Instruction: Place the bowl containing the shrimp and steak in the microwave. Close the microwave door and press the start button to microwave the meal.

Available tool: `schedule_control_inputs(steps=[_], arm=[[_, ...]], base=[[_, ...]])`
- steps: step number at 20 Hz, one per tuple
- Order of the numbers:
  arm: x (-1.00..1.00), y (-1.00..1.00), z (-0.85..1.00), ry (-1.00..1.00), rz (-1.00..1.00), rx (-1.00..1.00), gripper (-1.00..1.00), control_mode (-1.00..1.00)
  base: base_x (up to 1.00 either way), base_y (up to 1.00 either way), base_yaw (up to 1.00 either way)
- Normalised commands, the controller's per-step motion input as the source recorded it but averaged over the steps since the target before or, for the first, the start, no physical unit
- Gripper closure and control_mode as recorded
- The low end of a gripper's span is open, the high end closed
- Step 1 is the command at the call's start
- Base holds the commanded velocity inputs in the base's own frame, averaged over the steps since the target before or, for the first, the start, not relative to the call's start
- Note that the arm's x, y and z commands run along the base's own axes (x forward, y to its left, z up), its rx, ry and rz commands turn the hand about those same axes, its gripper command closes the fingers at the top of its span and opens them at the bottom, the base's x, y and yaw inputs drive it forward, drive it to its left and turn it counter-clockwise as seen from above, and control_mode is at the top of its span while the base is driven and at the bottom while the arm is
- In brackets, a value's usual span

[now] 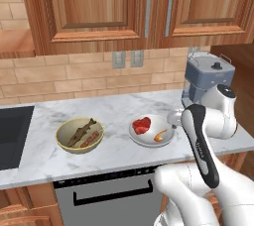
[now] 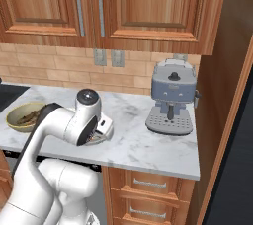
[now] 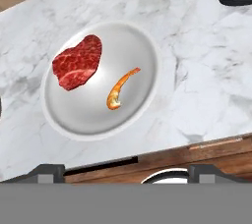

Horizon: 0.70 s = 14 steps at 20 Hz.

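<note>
Judging from how things lay, the task had hardly begun: the bowl [image 1: 152, 131] sat on the marble counter [image 1: 114, 111], unlifted, with the steak [image 1: 141, 124] and the shrimp [image 1: 160, 135] inside it, and every step remained, from the lift and the carry to the microwave through closing the door to pressing start. Taking the bowl as the landmark, the steak lay toward its back left and the shrimp toward its front right, the two well apart.

The gripper [image 3: 126, 171] hovered above the bowl's front edge; its two dark fingertips [image 3: 48, 171] stood far apart at the bottom of the hand view, spread about as wide as the bowl itself, with nothing between them and nothing held.

The left base view gave the wider layout: a tan bowl [image 1: 80, 135] holding a brown fish [image 1: 82, 131] stood left of the white bowl, a coffee machine [image 1: 207, 79] stood behind it to the right, and the dark corner of a stovetop lay far to the left. The right base view showed the coffee machine plainly, but the arm's own elbow covered nearly all of the white bowl there. The hand view alone looked straight down into the bowl, showing both foods and the counter's front edge just below it.
</note>
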Motion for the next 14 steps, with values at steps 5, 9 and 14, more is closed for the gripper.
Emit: schedule_control_inputs(steps=[5,9,14], arm=[[0.2,-0.15,-0.32,0.09,-0.05,0.06,-1.0,-1.0],[0.54,-0.13,-0.18,0.12,-0.03,0.1,-1.0,-1.0],[0.54,-0.09,-0.14,0.07,0.0,0.1,-1.0,-1.0]], base=[[0.0,0.0,0.0],[0.0,0.0,0.0],[0.0,0.0,0.0]])
